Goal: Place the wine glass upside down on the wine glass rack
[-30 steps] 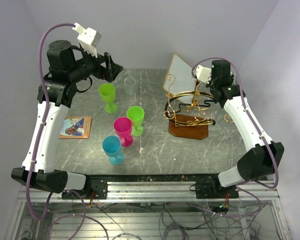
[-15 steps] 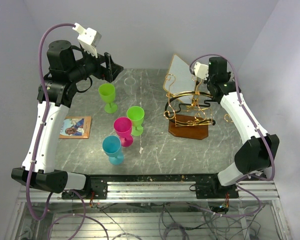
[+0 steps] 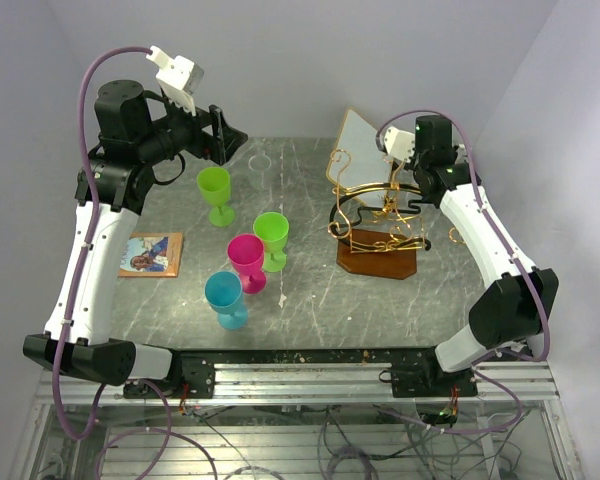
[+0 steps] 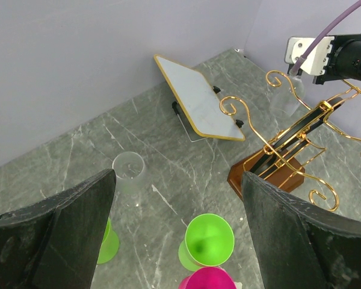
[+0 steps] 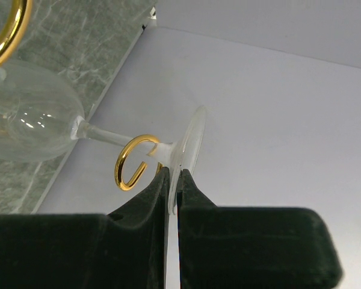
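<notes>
My right gripper [image 5: 173, 180] is shut on the thin round foot of a clear wine glass [image 5: 30, 120]. The glass stem crosses an open gold curl [image 5: 129, 165] of the wine glass rack [image 3: 380, 225]; I cannot tell whether it rests inside the curl. In the left wrist view the glass [image 4: 287, 99] hangs bowl down beside the rack's upper scrolls [image 4: 277, 81]. The rack is gold wire on a brown wooden base [image 4: 262, 174]. My left gripper [image 4: 177, 174] is open and holds nothing, high over the back left of the table.
A second clear glass [image 4: 128, 170] stands upright near the back. Two green cups [image 3: 215, 190] [image 3: 271, 235], a pink one [image 3: 246, 258] and a blue one [image 3: 224, 295] stand mid-left. A white gold-edged panel [image 4: 195, 99] leans behind the rack. A picture card [image 3: 150, 253] lies at left.
The right wrist has moved slightly back and to the left at the top of the rack, still holding the glass. The left arm has not moved.
</notes>
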Motion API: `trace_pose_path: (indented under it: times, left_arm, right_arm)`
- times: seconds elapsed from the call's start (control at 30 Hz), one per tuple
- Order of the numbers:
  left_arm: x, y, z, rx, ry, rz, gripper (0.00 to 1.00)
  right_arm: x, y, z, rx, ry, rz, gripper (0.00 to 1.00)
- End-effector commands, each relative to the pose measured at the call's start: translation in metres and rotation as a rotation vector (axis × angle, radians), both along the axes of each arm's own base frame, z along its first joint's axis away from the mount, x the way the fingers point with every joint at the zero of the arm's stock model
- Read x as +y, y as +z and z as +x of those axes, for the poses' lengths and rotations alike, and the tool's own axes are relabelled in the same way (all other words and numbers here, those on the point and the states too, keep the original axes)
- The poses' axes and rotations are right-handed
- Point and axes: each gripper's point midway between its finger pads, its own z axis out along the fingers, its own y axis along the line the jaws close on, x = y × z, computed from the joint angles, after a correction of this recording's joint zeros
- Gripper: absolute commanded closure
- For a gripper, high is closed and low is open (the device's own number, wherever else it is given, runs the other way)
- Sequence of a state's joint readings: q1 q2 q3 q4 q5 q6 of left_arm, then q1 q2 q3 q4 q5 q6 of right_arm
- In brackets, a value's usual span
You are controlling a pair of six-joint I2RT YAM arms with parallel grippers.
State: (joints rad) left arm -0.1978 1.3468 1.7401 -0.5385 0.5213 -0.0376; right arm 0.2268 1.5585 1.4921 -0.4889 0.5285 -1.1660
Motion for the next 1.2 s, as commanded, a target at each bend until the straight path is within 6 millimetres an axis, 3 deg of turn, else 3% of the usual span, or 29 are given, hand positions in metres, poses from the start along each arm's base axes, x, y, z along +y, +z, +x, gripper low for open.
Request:
trace_pose_path:
  times: [0.0, 0.6, 1.17]
  left_arm:
    - [0.000, 0.010, -0.001, -0.024, -0.015, -0.014, 0.05]
    - [0.000, 0.011, -0.006, -0.029, -0.020, -0.016, 0.04]
    - [0.002, 0.013, -0.010, -0.038, -0.017, -0.016, 0.04]
  right_arm:
    - [0.005, 0.016, -0.006, -0.045, 0.020, 0.022, 1.00]
    - [0.000, 0.003, -0.020, -0.028, 0.004, 0.022, 0.99]
    - [0.005, 0.001, -0.030, -0.018, 0.018, 0.081, 0.91]
